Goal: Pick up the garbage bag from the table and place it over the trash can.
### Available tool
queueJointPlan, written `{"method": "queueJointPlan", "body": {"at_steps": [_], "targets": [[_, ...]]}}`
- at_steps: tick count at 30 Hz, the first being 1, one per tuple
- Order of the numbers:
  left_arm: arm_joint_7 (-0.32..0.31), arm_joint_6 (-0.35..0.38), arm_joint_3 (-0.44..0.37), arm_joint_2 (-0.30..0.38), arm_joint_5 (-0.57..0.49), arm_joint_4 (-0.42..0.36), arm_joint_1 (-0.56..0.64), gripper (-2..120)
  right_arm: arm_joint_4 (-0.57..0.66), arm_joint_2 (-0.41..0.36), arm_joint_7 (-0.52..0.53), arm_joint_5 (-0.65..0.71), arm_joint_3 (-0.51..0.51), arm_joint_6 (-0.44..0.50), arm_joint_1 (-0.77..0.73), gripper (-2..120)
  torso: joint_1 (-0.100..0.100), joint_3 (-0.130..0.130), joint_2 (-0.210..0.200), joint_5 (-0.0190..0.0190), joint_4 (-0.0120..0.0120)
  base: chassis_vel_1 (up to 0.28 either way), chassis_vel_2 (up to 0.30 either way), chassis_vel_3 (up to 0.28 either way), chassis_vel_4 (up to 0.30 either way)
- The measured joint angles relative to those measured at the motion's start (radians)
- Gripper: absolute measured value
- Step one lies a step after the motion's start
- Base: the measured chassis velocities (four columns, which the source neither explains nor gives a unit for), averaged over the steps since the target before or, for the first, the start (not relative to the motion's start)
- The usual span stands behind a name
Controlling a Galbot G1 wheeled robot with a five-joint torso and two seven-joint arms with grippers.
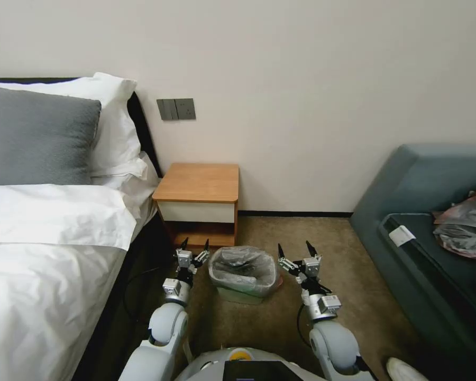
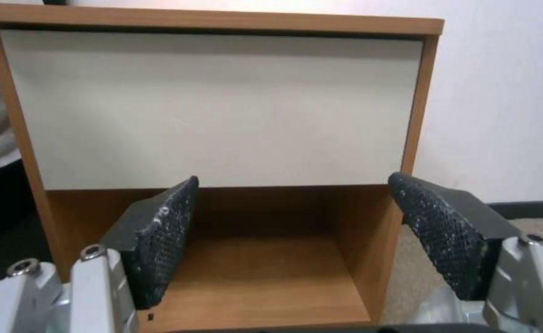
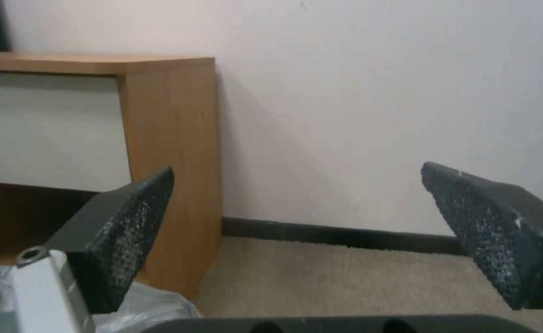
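Two big pieces frame your head view: the bed across the left half and the teal sofa at the right edge, with a heap of plastic bags on it. Between them, at centre, you see the table against the wall, its surface bare. Just below it on the carpet stands the trash can, with the garbage bag lining it and folded over the rim. Your left gripper hangs just left of the bin, your right gripper just right; both have fingers apart, holding nothing.
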Motion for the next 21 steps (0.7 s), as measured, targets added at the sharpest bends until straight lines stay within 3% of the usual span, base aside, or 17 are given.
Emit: {"method": "queueJointPlan", "body": {"at_steps": [21], "targets": [[-0.002,0.004,0.001,0.0,-0.004,-0.002,0.0,82,0.0,-0.001,-0.002,0.001,0.0,-0.001,0.001,100,0.0,0.0,0.0,0.0,0.0,0.0,0.0,0.0,0.0]]}}
